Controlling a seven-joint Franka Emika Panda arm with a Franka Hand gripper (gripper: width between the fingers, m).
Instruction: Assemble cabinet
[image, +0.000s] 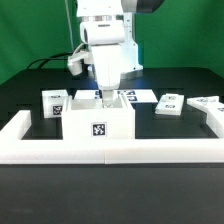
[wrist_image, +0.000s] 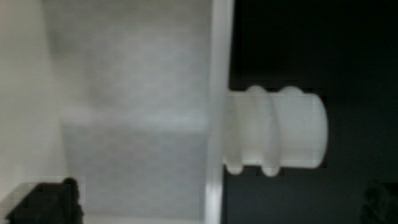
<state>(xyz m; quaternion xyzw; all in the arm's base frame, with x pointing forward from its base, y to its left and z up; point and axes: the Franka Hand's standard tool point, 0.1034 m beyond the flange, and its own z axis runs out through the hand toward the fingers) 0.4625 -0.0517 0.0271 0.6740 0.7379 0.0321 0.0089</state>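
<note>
Cabinet box sits on black counter; square black-and-white tag on front, too small to read. Arm's fingers hang at its open top; they are open.

White cabinet panel with ribbed knob protruding.

table: black, carrying everything | border rail: long, low, white, running across the front and turning back at both ends | marker board: lying flat on the table further back, showing tags, partly hidden | backdrop: green, standing behind | cable: black, hanging toward the exterior view's left
</note>
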